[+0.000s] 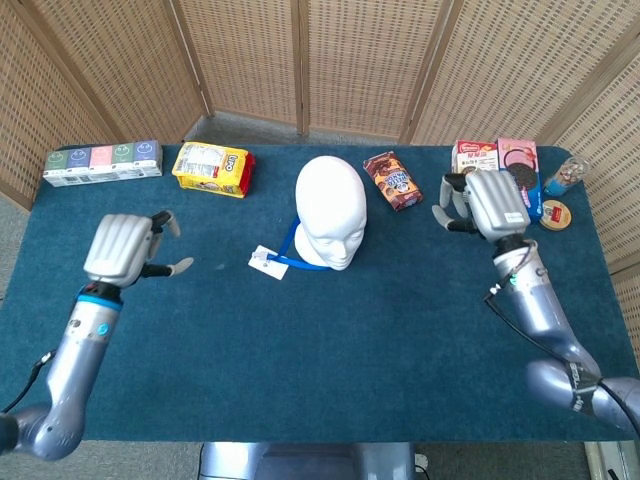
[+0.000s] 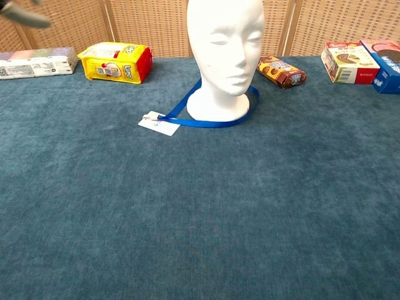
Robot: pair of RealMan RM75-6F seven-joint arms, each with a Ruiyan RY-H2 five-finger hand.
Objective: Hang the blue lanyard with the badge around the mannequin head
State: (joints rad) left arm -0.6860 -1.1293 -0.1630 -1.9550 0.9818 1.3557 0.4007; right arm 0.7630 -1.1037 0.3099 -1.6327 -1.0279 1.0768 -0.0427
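Where readable, "Lipo" on yellow packet (image 2: 116,62)

So the white mannequin head (image 1: 331,211) sits upright mid-table on the blue table (image 1: 320,340), with the blue lanyard (image 1: 300,255) looped around its base and the white badge (image 1: 268,262) lying flat just to its left. Left hand (image 1: 122,248) is up over the left side of the table, fingers apart and holding nothing, and the right hand (image 1: 487,202) is over on the right near the snack boxes (image 1: 497,165), also holding nothing. Along the back there's a yellow packet (image 1: 211,167), a row of tissue packs (image 1: 103,163) and a brown cookie pack (image 1: 392,180).
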